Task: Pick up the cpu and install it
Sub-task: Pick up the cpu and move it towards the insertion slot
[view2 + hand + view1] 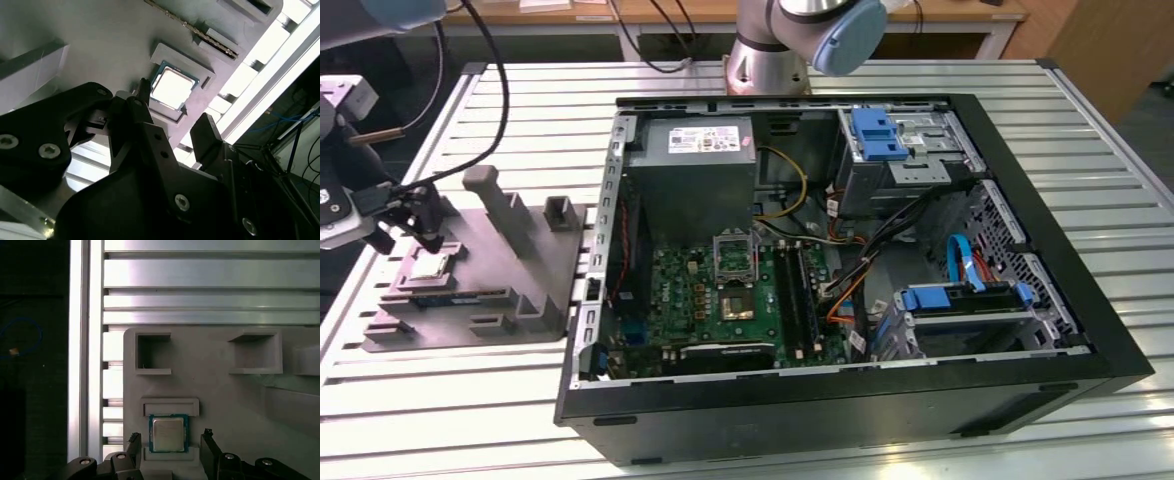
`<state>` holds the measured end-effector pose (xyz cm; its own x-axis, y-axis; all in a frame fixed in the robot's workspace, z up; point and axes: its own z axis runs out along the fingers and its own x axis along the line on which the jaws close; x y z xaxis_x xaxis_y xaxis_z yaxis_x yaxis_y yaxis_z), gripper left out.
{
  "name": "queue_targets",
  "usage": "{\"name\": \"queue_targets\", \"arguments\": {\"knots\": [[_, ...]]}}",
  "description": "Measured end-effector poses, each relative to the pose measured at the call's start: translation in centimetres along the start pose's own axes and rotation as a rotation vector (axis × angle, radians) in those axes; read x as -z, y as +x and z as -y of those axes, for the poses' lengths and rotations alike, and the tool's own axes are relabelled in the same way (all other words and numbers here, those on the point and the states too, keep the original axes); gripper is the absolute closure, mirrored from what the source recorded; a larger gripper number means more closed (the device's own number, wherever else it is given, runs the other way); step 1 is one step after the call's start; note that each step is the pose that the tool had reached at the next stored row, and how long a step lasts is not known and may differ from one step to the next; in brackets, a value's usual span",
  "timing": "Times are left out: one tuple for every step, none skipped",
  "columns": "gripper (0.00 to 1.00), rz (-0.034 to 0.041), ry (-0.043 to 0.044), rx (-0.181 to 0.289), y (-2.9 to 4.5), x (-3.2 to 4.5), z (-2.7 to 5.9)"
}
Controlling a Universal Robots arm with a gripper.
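Misalignment is the risk: the open hand point(170, 436) straddles the cpu point(430, 266) in the grey tray point(520, 300) at the exterior view's left, and an off-centre squeeze could tilt it

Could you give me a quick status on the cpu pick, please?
Open gripper poised over the cpu, a finger each side. The cpu lies flat in its grey tray pocket, not yet lifted. Nothing between them.

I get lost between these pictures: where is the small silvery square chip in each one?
Exterior view: the small silvery square chip on the grey moulded tray, exterior view's left.
First wrist view: chip in a tray recess.
Second wrist view: chip in that recess.
Shared landmark: the tray.
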<state>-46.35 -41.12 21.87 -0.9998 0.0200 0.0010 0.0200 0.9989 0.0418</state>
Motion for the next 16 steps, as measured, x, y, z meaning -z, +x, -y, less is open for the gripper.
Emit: {"name": "queue_targets", "arguments": {"knots": [[0.41,0.0001,-0.0001,0.000,0.00,-0.19,0.01],[0.41,0.0004,0.0004,0.000,0.00,-0.35,0.02],[0.41,0.0012,0.0013,0.000,-0.01,-0.49,0.03],[0.41,0.0023,0.0018,0.000,-0.01,-0.62,0.03],[0.41,0.0034,0.0019,0.000,-0.01,-0.77,0.04],[0.41,0.0039,0.0019,0.000,0.00,-0.94,0.04],[0.40,0.0047,0.0019,0.000,0.00,-1.12,0.05],[0.35,0.0055,0.0019,0.000,0.00,-1.30,0.06],[0.35,0.0062,0.0019,0.000,0.00,-1.48,0.06],[0.28,0.0065,0.0018,0.000,0.01,-1.68,0.07],[0.28,0.0065,0.0019,0.000,0.01,-1.86,0.08],[0.28,0.0064,0.0020,0.000,0.02,-2.03,0.09],[0.28,0.0064,0.0019,0.000,0.02,-2.21,0.09],[0.28,0.0065,0.0019,0.000,0.02,-2.39,0.10],[0.28,0.0065,0.0019,0.000,0.02,-2.57,0.11],[0.28,0.0065,0.0019,0.000,0.02,-2.76,0.12]]}}
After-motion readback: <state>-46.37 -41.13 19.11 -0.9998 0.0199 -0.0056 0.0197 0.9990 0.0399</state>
